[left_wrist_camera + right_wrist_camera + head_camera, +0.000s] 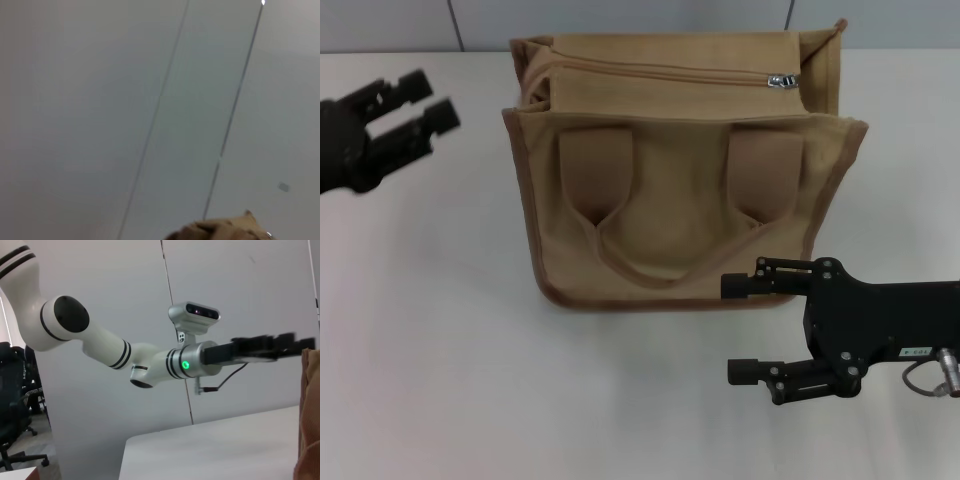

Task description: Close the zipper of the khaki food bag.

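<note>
The khaki food bag [675, 215] stands on the white table at the centre of the head view, strap patches and looped handle facing me. The zipper [660, 72] runs along its top, and the silver slider [783, 81] sits at the track's right end. My left gripper [438, 97] is open and empty, to the left of the bag and apart from it. My right gripper [735, 328] is open and empty, in front of the bag's lower right corner. A corner of the bag shows in the left wrist view [220, 231] and an edge in the right wrist view [310, 415].
The white table [440, 330] spreads around the bag, with a grey panelled wall [100, 100] behind it. The right wrist view shows my left arm [100, 345] reaching over the table with its gripper [272, 345].
</note>
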Motion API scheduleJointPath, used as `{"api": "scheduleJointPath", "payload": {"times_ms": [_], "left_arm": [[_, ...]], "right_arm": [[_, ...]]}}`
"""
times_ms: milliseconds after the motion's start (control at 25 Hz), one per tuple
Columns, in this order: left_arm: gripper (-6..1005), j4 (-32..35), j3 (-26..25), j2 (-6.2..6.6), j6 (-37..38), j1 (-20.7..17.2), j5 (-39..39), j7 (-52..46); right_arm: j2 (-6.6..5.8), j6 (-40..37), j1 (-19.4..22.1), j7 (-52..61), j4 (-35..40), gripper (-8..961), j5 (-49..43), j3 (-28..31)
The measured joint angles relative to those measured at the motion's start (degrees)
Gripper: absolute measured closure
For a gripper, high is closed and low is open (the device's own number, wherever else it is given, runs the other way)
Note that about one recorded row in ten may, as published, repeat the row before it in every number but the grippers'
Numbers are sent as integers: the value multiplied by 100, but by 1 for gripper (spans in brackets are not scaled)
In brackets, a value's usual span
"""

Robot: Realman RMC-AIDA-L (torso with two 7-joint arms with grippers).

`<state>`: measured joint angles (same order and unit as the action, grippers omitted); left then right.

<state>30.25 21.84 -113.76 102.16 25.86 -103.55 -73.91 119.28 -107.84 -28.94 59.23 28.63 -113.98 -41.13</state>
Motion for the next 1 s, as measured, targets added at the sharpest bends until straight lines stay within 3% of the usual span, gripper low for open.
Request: {"api": "scheduleJointPath", "payload": {"times_ms": [80, 200, 240, 280, 400, 480, 720, 1000], "left_arm": [[468, 149, 486, 246, 650, -209, 1, -47], [356, 151, 601, 275, 805, -231, 0, 12], [316, 159, 1005, 304, 1117, -255, -2, 237], [275, 159, 1005, 304, 1117, -255, -2, 237], [194, 166, 2137, 133, 1181, -195, -83, 788], [194, 165, 2339, 74, 1157, -179, -149, 906], [194, 148, 2487, -192, 820, -165, -367, 1504], [194, 126, 2505, -204, 786, -125, -445, 1504]], "right_arm": [[7, 32, -89, 0, -46, 145, 0, -1], [7, 69, -136, 0, -84, 145, -5, 0], [7, 88, -167, 0, -114, 145, -16, 0], [7, 88, -167, 0, -114, 145, -16, 0], [8, 151, -264, -7, -213, 145, -55, 0], [7, 167, -262, -7, -213, 144, -56, 0], [1, 323, -247, -69, -235, 144, -59, -71], [-2, 413, -262, -159, -317, 144, -49, -88]]}}
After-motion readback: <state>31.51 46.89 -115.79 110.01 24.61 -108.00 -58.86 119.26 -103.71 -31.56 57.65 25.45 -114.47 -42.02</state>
